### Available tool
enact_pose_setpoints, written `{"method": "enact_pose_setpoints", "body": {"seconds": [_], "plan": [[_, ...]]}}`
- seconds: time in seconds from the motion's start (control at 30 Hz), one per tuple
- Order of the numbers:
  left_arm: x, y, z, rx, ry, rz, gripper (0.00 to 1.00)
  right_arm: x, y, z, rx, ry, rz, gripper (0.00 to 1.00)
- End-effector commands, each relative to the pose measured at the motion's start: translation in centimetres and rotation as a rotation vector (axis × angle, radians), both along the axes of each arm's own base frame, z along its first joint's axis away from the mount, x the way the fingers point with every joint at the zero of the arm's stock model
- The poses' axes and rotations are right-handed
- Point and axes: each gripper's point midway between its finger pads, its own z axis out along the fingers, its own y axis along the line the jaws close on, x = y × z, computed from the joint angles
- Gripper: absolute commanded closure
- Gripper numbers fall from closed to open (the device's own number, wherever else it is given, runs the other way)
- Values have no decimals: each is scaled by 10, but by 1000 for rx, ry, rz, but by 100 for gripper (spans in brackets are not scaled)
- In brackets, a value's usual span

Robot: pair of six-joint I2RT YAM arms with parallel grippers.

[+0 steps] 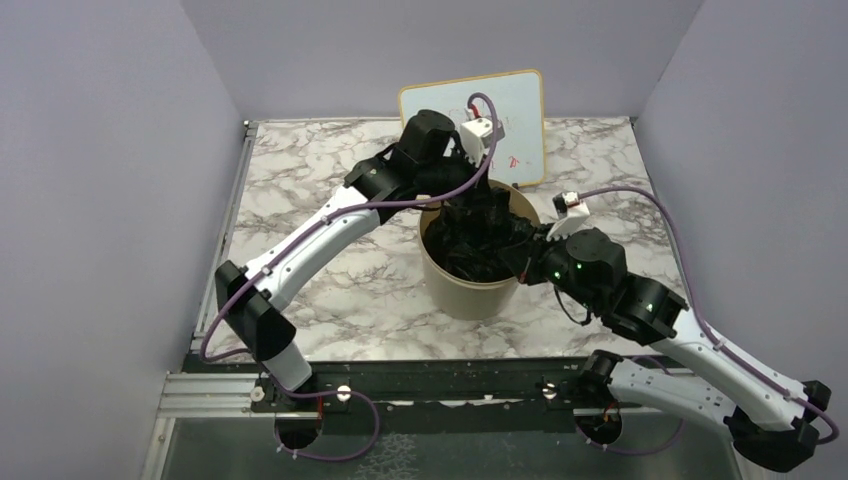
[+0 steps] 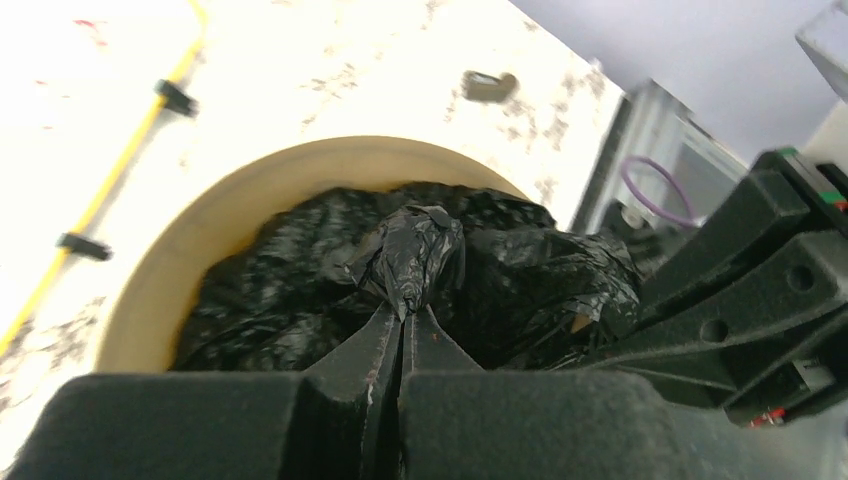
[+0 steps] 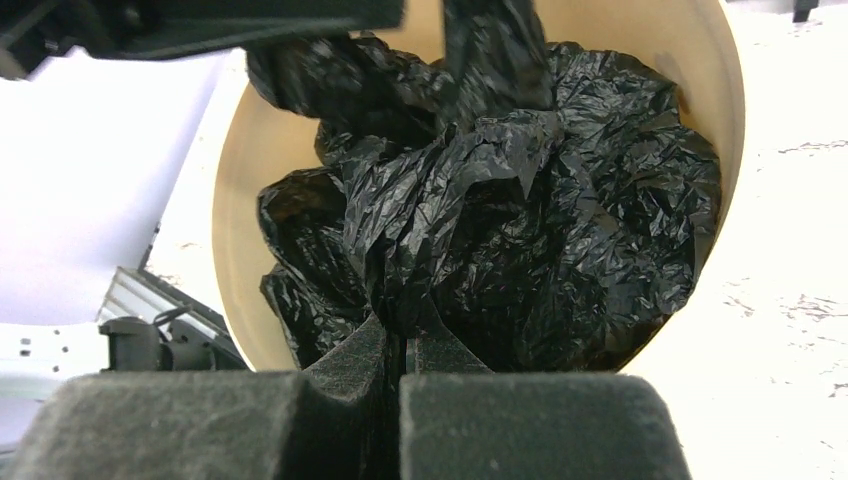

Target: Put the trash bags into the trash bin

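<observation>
The black trash bags [image 3: 520, 200] sit bunched up inside the trash bin [image 1: 468, 295]. They are crinkly and shiny, and the heap comes up close to the rim.

The left claw [image 2: 402, 322] reaches down into the bin from the far side. Its two fingers are pressed together, and they pinch a twisted fold of the bag right at their tips. That fold sticks up a little above the heap. The rest of the black plastic spreads out past the tips and below them, and the cream rim of the bin curves round behind it.

The right claw [image 3: 400, 335] comes in over the rim from the other side. Its fingers are pressed together too, with a flap of the bag caught between the tips. The whole heap lies just in front of this claw, and the dark body of the left arm shows across from it.

The two claws are near each other over the mouth of the bin, with the heap between them.

The bin stands on a marble table [image 1: 320, 190], right under both claws. Behind the left claw, at the back of the table, stands a whiteboard [image 1: 515, 100] with small red marks.
</observation>
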Motion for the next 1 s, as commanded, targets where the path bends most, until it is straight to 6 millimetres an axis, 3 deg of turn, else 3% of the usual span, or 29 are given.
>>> {"method": "enact_pose_setpoints", "body": {"seconds": [0.0, 0.2, 0.33, 0.53, 0.8, 0.87, 0.97], "plan": [[36, 39, 39, -44, -120, 299, 100, 12, -10, 16, -44, -35, -67, 99], [61, 87, 41, -92, -89, 503, 100, 25, 23, 39, -83, -80, 34, 99], [62, 109, 39, -100, -79, 596, 100, 44, 19, 62, -129, -149, -3, 99], [53, 120, 50, -143, -93, 627, 100, 77, 31, 62, -231, -111, 39, 99], [38, 139, 79, -209, -135, 667, 100, 105, 52, 95, -217, -149, 98, 99], [32, 143, 83, -221, -142, 667, 100, 102, 66, 103, -188, -161, 168, 99], [27, 136, 78, -215, -130, 610, 100, 76, 89, 107, -142, -147, 364, 99]]}}
